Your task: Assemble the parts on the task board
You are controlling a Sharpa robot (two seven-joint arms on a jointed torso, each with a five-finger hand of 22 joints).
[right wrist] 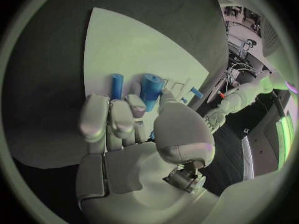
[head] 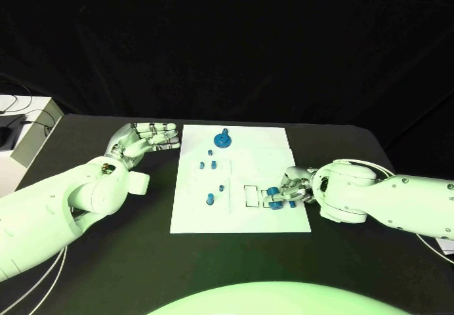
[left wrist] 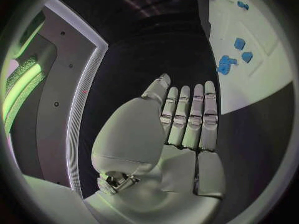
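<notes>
The white task board [head: 194, 210] lies in the middle of the black table. My right hand [head: 295, 186] is over the board's right side. Its thumb and fingers pinch a thick blue cylinder [right wrist: 151, 90] that stands upright against the board [right wrist: 124, 45]. A thin blue peg [right wrist: 116, 84] stands just beside it. A round blue gear-like part [head: 222, 139] sits near the far edge, and several small blue pieces [head: 210, 164] lie down the board's middle. My left hand [head: 144, 140] is held empty above the table by the board's far left corner, fingers straight [left wrist: 187, 119].
A white box [head: 23, 125] with cables stands off the table's far left corner. Rectangular outlines [head: 252, 195] are marked on the board next to my right hand. Black table surrounds the board on all sides.
</notes>
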